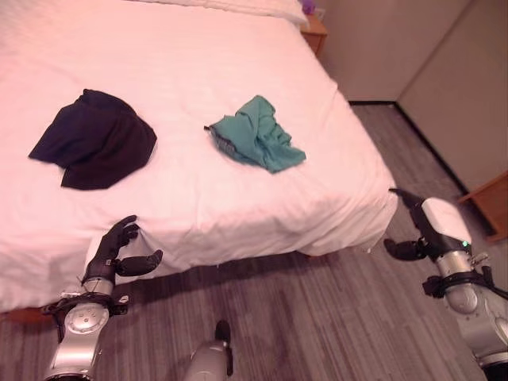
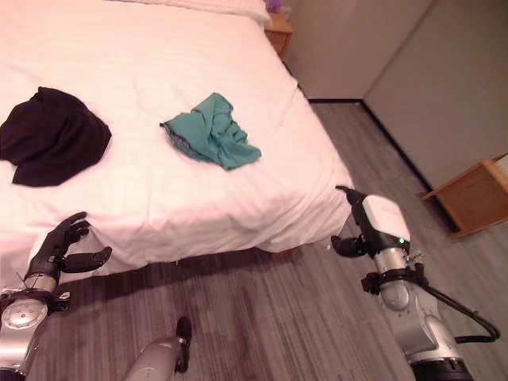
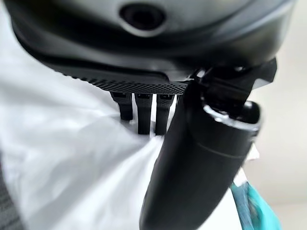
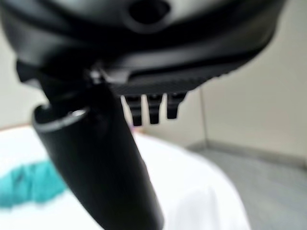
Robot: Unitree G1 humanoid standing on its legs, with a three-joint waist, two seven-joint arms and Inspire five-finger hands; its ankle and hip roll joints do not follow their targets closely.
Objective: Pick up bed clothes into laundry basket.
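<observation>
A crumpled black garment (image 1: 95,139) lies on the white bed (image 1: 190,48) toward its left side. A teal garment (image 1: 258,135) lies bunched to the right of it, nearer the bed's right edge; a teal patch (image 4: 29,184) of it also shows past my right hand. My left hand (image 1: 117,250) hovers open at the bed's near edge, below the black garment, holding nothing. My right hand (image 1: 421,226) hangs open just off the bed's near right corner, also without anything in it. No laundry basket is in view.
A wooden nightstand (image 1: 315,33) stands at the bed's far right corner. Another wooden piece (image 2: 472,194) sits by the beige wall on the right. Grey plank floor (image 1: 317,317) runs along the bed's near side and right side.
</observation>
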